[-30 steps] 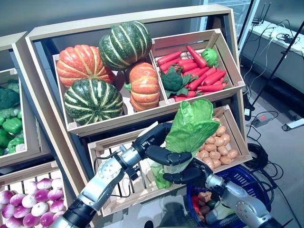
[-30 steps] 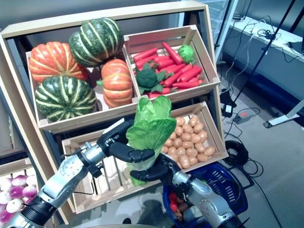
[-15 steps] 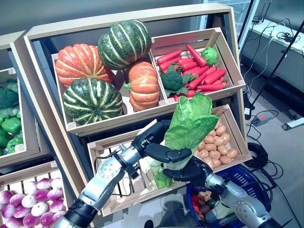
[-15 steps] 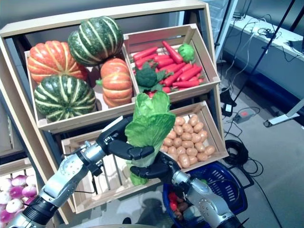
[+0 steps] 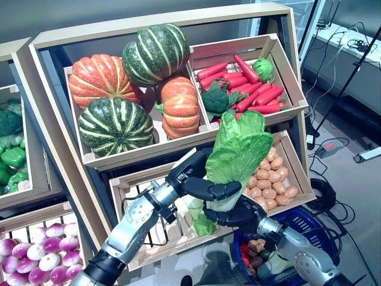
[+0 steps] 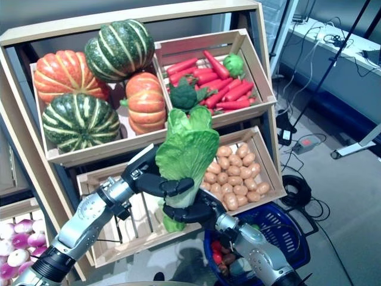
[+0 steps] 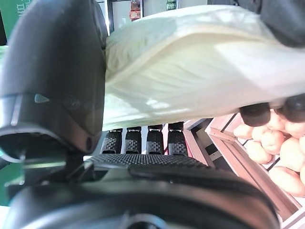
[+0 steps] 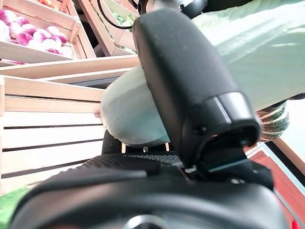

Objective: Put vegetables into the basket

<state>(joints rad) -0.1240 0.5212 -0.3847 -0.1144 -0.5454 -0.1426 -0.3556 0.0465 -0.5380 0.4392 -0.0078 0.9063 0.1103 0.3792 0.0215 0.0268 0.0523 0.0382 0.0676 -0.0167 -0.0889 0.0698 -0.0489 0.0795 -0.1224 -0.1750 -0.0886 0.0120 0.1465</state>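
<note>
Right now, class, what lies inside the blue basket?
The basket holds a few vegetables, red, orange and green. The right hand and its arm cover part of the inside, so the rest cannot be seen.

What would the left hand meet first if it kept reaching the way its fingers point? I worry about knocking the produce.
Probably the tan potatoes in the lower wooden crate, just past the left hand and its green cabbage; depth is unclear.

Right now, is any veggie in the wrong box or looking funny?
Yes. A broccoli and a green pepper sit among the red carrots in the upper right crate. The lettuce is out of any box, gripped by the left hand and right hand.
</note>
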